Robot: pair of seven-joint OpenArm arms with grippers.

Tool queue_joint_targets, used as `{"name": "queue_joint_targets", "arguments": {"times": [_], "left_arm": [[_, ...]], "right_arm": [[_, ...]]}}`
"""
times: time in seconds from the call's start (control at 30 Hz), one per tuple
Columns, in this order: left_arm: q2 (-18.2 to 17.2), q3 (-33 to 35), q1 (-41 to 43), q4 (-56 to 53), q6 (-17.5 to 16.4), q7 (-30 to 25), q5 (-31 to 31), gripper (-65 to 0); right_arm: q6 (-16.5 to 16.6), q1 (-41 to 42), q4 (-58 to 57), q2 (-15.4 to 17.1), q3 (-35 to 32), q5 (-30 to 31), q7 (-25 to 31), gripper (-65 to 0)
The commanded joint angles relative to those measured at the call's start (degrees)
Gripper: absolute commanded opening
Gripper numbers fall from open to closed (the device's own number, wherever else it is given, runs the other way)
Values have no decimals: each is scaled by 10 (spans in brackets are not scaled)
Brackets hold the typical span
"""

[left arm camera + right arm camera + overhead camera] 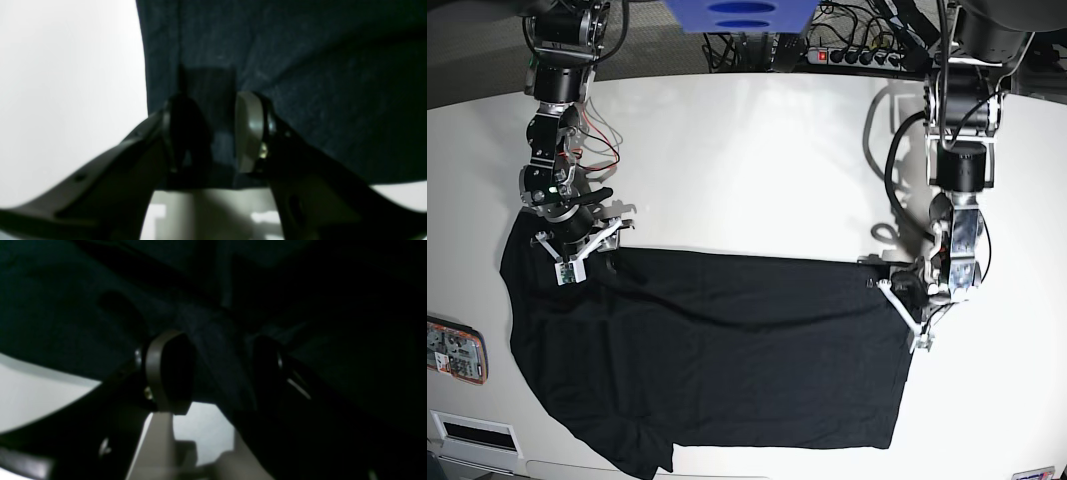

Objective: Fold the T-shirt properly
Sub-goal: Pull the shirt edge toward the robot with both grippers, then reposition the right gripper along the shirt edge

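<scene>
— White surface (757, 170) underneath, broad and bare toward the far edge; cables and a power strip (862, 55) beyond it, a blue object (739, 15) at the top edge. On the near side?

— Spread across it, the T-shirt (717, 350), black, mostly flat, long creases running through the middle. Top edge pulled into a fairly straight line from one arm to the other. Near-left part bunched, a small flap hanging toward the front edge.

— And the left gripper (905, 300)?

— At the shirt's far corner on the base view's right, down at cloth level. Seen from the left wrist view as the left gripper (220, 133), fingers (248, 130) narrowly parted with a strip of dark fabric between them, hem edge lying just behind the tips. Looks pinched on the T-shirt (300, 83).

— Right gripper (577, 250)?

— At the far corner on the base view's left, over the shoulder area, fingers splayed against the cloth. From the right wrist view, right gripper (220, 370) with a thick fold of the T-shirt (60, 316) passing between the two pads (173, 370), held, though very dark there. White surface (30, 396) showing below the cloth.

— Anything else around?

— Small printed label (455, 350) stuck at the left edge of the surface, clear of the shirt.
</scene>
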Motion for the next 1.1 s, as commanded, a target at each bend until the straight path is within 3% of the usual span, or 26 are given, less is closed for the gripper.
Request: {"name": "queue_joint_targets", "arguments": {"times": [0.0,0.17,0.37,0.53,0.83,1.07], "left_arm": [[-3,4,47,1,-2,118,32,-432],[-3,3,94,97,-2,167,31,-435],[0,-1,163,170,-1,168,30,-436],[-2,-3,226,219,0,166,30,-436],[-1,-82,356,357,-1,165,30,-436],[-4,-87,390,390,-2,164,30,-436]], "right_arm": [[2,-24,-16,1,-1,-38,-125,-322],[2,-25,27,9,-1,-38,-129,-322],[2,-27,78,9,-1,-38,-129,-323],[2,-78,93,9,0,-36,-129,-323],[2,-153,165,9,1,-36,-127,-323],[2,-202,227,9,3,-36,-129,-323]]}}
